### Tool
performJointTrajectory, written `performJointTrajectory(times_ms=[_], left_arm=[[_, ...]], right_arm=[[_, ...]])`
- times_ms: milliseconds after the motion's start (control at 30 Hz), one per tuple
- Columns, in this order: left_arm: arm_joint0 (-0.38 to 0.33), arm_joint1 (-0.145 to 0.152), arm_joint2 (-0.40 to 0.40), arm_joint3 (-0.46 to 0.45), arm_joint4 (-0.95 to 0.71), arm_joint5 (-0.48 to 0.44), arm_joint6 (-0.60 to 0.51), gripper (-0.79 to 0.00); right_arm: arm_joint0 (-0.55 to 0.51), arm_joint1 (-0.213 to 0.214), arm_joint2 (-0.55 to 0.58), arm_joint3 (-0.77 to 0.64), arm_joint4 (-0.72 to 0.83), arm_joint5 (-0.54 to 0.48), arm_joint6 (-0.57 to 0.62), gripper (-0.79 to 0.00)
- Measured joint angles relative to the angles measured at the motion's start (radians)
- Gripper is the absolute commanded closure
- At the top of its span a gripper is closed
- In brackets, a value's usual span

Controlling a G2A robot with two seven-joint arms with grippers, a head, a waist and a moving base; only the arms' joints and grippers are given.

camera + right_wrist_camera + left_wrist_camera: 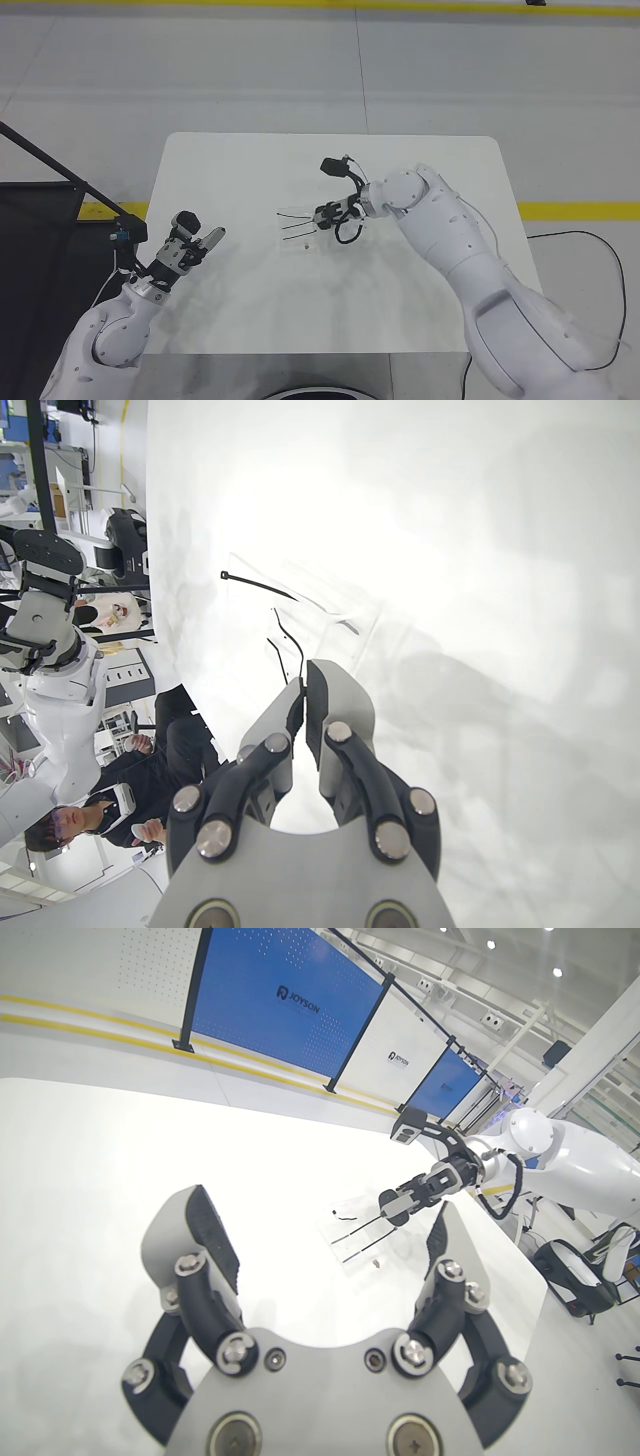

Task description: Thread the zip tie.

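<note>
My right gripper (303, 682) is shut on the end of a thin black zip tie (291, 640), which curves away from the fingertips just above the table. A second black zip tie (260, 586) with a square head lies on a clear plastic sheet (350, 610) just beyond. In the top view the right gripper (322, 214) sits near the table's middle, the black strips (296, 222) pointing left from it. My left gripper (203, 229) stands open and holds nothing at the front left, well apart from the ties. Its own view shows the gripper (322, 1208) with the right gripper (395, 1210) farther off.
The white table (420, 300) is bare around the sheet. A small loose bit (375, 1263) lies beside the strips. A black frame (40, 160) stands off the table's left edge. A person with handheld controllers sits beside the table in the right wrist view.
</note>
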State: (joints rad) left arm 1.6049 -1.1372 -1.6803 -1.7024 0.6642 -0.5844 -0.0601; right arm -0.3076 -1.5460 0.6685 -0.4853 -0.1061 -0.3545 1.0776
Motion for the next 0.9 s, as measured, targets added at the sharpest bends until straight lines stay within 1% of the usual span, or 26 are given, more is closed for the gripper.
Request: performJointTrajectory(times_ms=[167, 267, 467, 567, 667, 767, 900], left_arm=[[0.0, 0.0, 0.0, 0.0, 0.0, 0.0, 0.0, -0.785], [0.0, 0.0, 0.0, 0.0, 0.0, 0.0, 0.0, -0.785], [-0.003, 0.0, 0.002, -0.001, -0.009, 0.002, -0.004, -0.785], [-0.016, 0.002, -0.004, 0.008, -0.02, -0.029, -0.015, -0.785], [-0.037, 0.008, -0.009, 0.026, -0.048, -0.111, -0.04, -0.785], [-0.069, 0.017, -0.016, 0.054, -0.069, -0.232, -0.082, -0.785], [-0.111, 0.027, -0.013, 0.089, -0.094, -0.378, -0.12, -0.785]], right_arm=[[0.001, 0.006, 0.018, 0.002, 0.013, -0.034, 0.006, 0.0], [-0.003, 0.015, 0.037, 0.0, 0.028, -0.072, 0.017, 0.0], [-0.019, 0.05, 0.09, -0.024, 0.061, -0.163, 0.05, 0.0], [-0.033, 0.075, 0.126, -0.057, 0.085, -0.216, 0.088, 0.0], [-0.055, 0.105, 0.166, -0.119, 0.114, -0.253, 0.135, 0.0], [-0.099, 0.143, 0.193, -0.245, 0.136, -0.228, 0.161, 0.0], [-0.176, 0.211, 0.245, -0.459, 0.166, -0.169, 0.219, 0.0]])
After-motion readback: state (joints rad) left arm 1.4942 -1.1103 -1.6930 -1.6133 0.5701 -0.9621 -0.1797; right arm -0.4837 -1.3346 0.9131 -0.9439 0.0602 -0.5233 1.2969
